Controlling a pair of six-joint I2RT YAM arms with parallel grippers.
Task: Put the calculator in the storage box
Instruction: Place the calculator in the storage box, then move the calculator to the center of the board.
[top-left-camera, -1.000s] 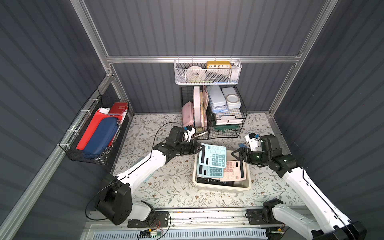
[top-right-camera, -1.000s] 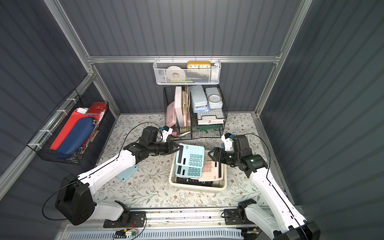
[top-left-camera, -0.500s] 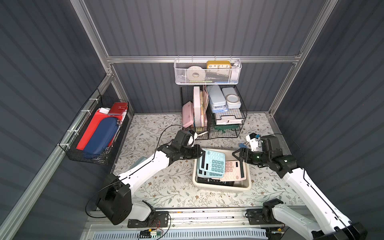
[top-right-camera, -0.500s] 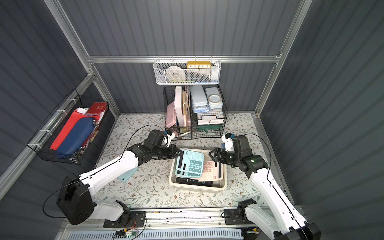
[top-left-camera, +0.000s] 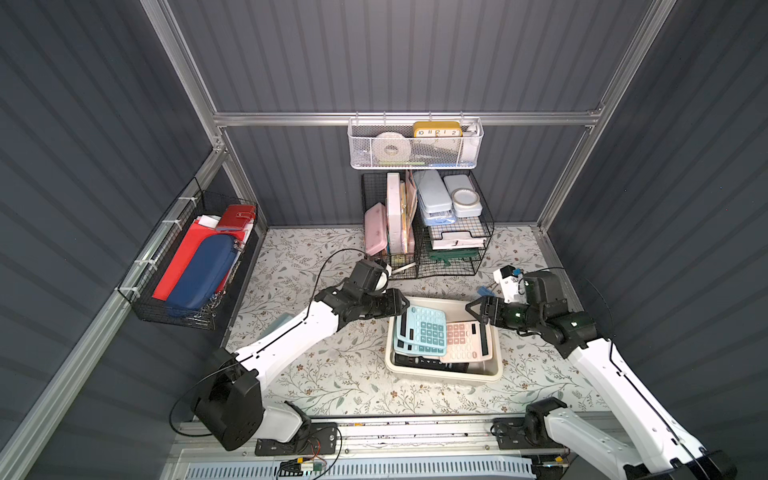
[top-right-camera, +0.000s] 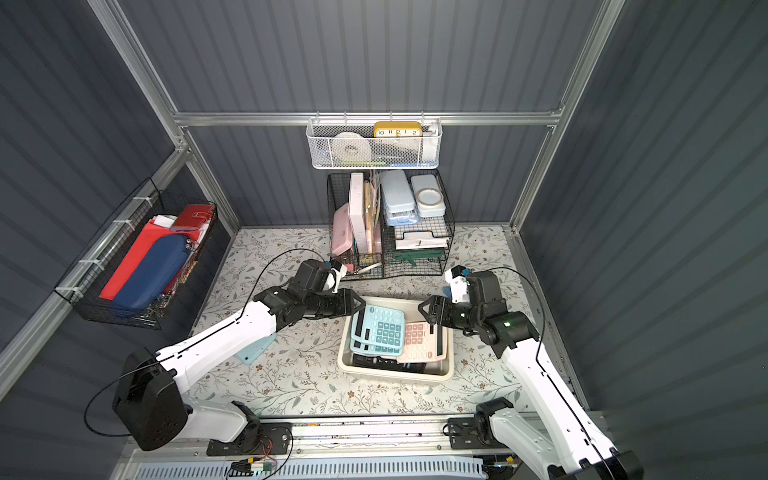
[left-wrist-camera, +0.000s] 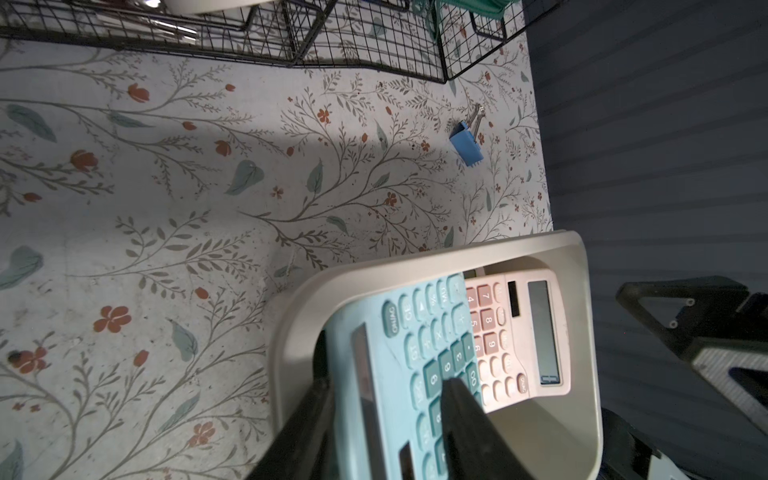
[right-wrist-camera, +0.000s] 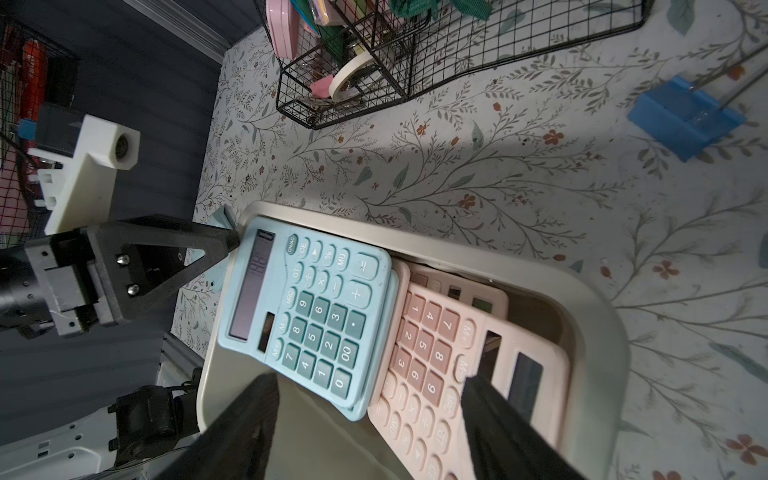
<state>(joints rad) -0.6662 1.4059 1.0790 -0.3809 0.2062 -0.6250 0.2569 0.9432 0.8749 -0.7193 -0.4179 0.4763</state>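
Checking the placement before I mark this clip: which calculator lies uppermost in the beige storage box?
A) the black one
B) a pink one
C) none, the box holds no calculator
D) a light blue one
D: in both top views the light blue calculator lies face up over the pink calculator and the black calculator, all inside the storage box.

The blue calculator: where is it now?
In both top views the blue calculator lies in the box, beside the pink calculator, next to the left gripper.
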